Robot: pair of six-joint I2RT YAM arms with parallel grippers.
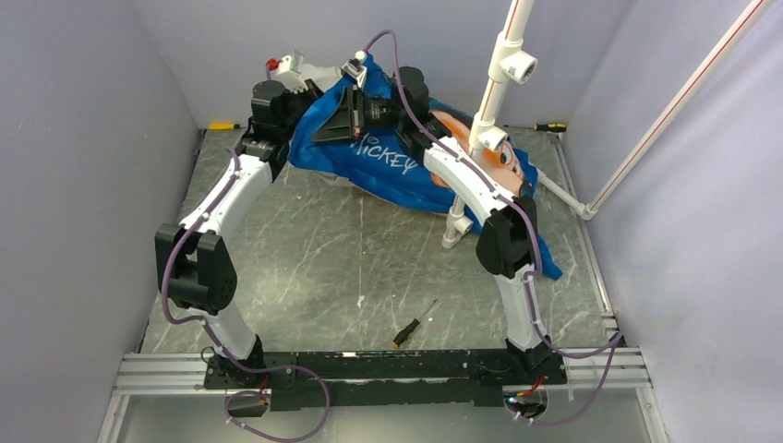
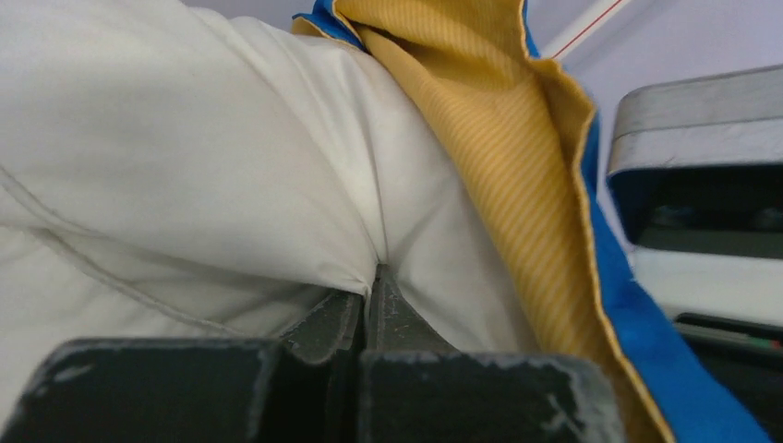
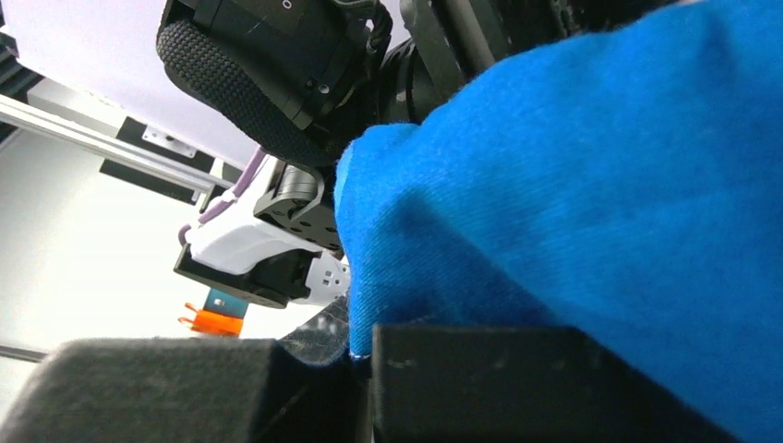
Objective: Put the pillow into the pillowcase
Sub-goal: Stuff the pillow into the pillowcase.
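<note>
The work is in the stuffing step: the pillow goes into the mouth of the case while the mouth is held open.

The left claw (image 2: 371, 291) is pinched fully together on a small fold of the pillow (image 2: 185, 157), whose white cover puckers where the tips bite it. Just to the right of that pinch, the yellow-orange striped lining of the pillowcase (image 2: 489, 138) drapes over the pillow, and its blue hem runs down the right side. So this end of the pillow sits at the mouth, partly under the lining and partly bare.

The right claw (image 3: 355, 346) is also closed tight, on the blue edge of the case, with the fabric bunched above its tips. The other arm's wrist sits close behind it.

From above, the blue Mickey-print case lies at the far side of the bench (image 1: 323, 249), from the centre out to the right. Both arms reach over to its far-left end, which is lifted. The case looks full along its length, so most of the pillow is probably inside already, though the top view shows some white of it at the far-left end.

The next move probably calls for opposite pulls. The right claw draws the hem leftward over the exposed end, and the left claw pushes the pillow rightward, deeper in. The left claw would have to let go before the hem passes over it, or it ends up trapped inside. Both grips are thin pinches of cloth and could slip under a hard tug.

A screwdriver (image 1: 409, 328) lies on the near part of the bench, well apart from the work.
</note>
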